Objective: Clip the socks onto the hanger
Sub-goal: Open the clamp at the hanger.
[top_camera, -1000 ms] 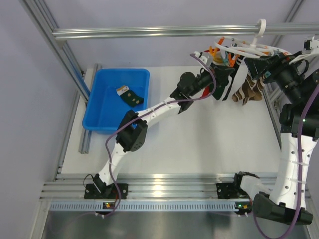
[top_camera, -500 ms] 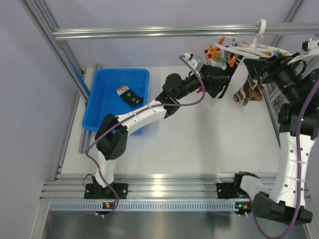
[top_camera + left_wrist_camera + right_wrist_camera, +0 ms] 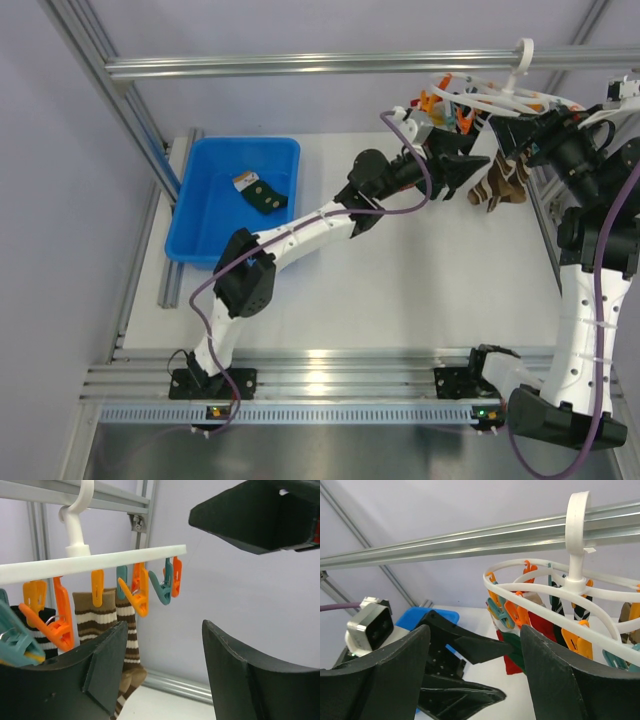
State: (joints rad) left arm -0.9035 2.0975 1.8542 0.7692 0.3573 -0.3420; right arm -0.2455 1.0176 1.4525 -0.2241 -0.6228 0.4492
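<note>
Currently catalogued:

- Hanger [image 3: 492, 96]: a white round drying ring, hung by its hook on the aluminium rail [image 3: 300, 65] at the far right. The hook points up, the ring lies near level, and the orange and teal pegs [image 3: 137, 592] dangle straight down.
- Socks on the hanger: a red sock [image 3: 511, 664] and a dark green sock [image 3: 514, 644] hang lengthwise downward from pegs. Brown-striped socks [image 3: 96, 622] hang the same way.
- Loose sock [image 3: 262, 194]: dark green, lying flat in the blue bin [image 3: 212, 225]. Its long axis is diagonal, with the pale cuff end toward the far left.
- Left gripper [image 3: 468, 166]: just below the ring's left side, jaws spread wide, holding nothing.
- Right gripper [image 3: 474, 632]: beside the ring, jaws spread wide, nothing between them.
</note>
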